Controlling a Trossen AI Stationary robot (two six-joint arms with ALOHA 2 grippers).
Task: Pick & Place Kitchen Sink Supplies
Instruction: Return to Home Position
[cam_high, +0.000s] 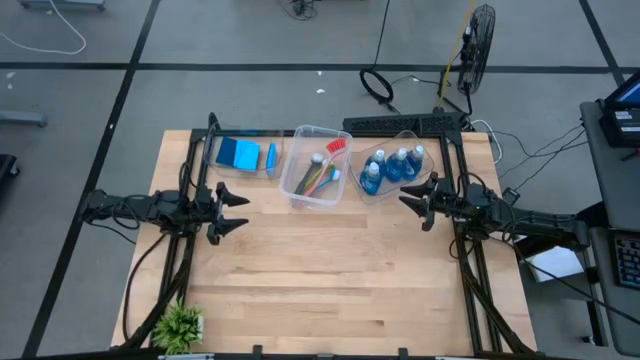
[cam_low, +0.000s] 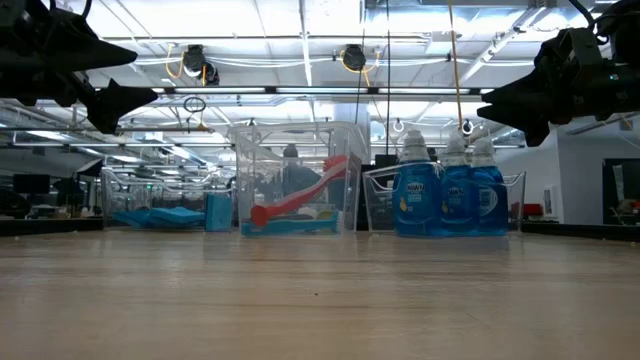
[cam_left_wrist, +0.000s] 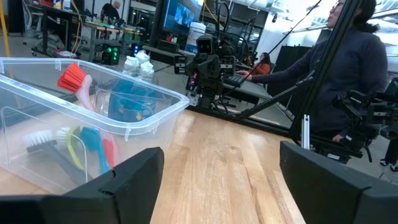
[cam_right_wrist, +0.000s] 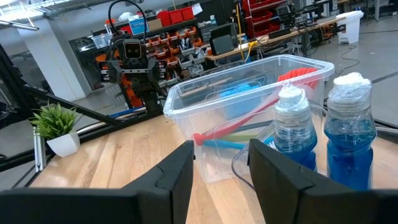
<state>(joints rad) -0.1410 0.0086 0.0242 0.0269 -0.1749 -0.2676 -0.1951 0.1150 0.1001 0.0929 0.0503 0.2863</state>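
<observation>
On the pale wooden table (cam_high: 330, 280), three clear plastic bins stand in a row along the far edge. The left clear plastic bin (cam_high: 280, 168) holds the flat blue rectangular sponges (cam_high: 241, 153), most lying flat together and one standing on edge beside them. The middle clear plastic bin (cam_high: 312, 203) holds the slim long-handled brushes (cam_high: 318, 178). The red brush (cam_low: 300, 197) leans up to the bin's rim with its bristle head highest, while the yellow, blue and grey ones lie lower down. The right clear plastic bin (cam_high: 365, 192) holds four small clear bottles of blue liquid (cam_high: 395, 168), upright and packed close together. The left gripper (cam_high: 238, 211) hovers above the bare table near its left side, in front of the sponge bin and clear of it. Its fingers are spread wide and hold nothing. The right gripper (cam_high: 412, 205) hovers on the opposite side, just in front of the bottle bin and raised above the tabletop. Its fingers are parted as well and empty. The two grippers face each other across the middle of the table, well apart. A small green plant in a white pot (cam_high: 180, 325) sits at the near left corner. In the left wrist view, a person in a dark top (cam_left_wrist: 348, 56) sits beyond the table.
</observation>
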